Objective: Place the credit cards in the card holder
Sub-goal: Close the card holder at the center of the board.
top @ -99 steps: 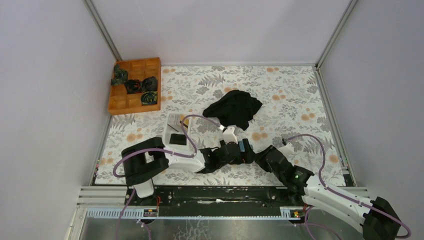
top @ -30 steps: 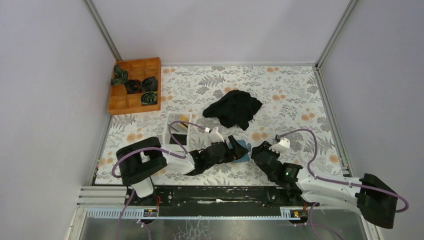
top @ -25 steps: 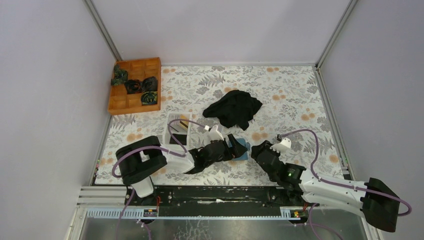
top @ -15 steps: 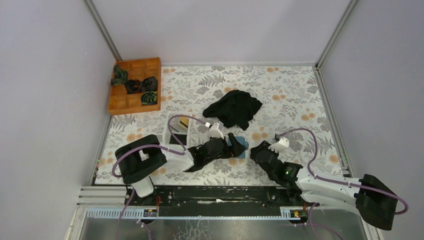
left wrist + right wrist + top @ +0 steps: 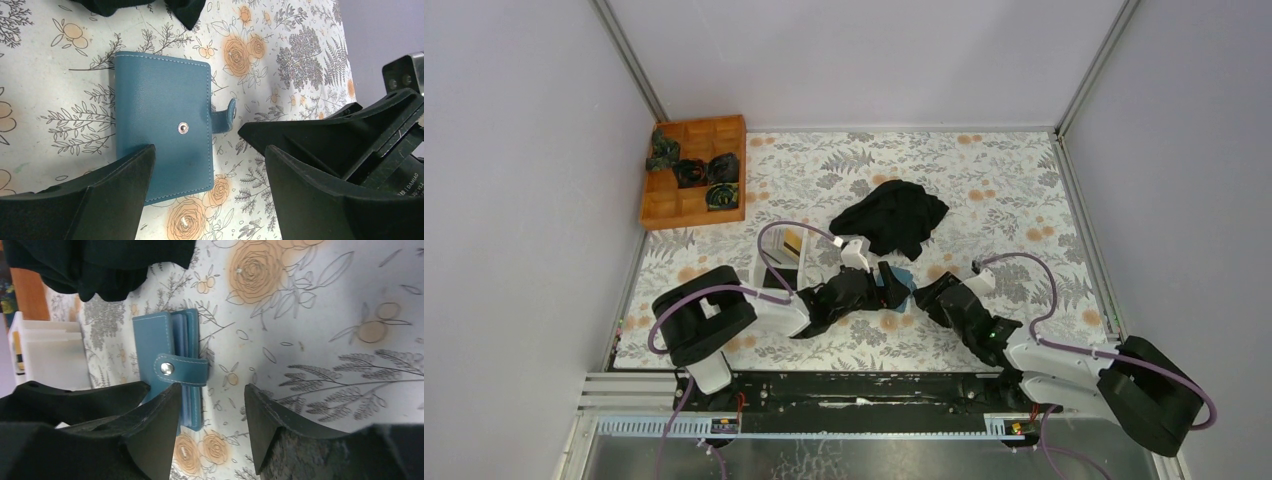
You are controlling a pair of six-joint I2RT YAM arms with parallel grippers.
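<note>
The card holder, a teal-blue wallet, lies folded flat on the flowered mat with its snap strap at the edge facing the right arm. My left gripper stands open just over the holder's near end, one finger covering a corner. My right gripper is open too, at the strap side, one finger overlapping the holder's edge. In the top view the holder sits between the two gripper heads. A black credit card lies in the white tray, partly hidden by the left arm.
A black cloth lies crumpled just beyond the holder. An orange compartment box with dark items stands at the far left. The left arm's cable loops over the tray. The right arm's fingers crowd the left wrist view.
The right gripper has slid left up to the holder and opened a little wider. The left gripper and the holder have shifted slightly away from the arm bases.
</note>
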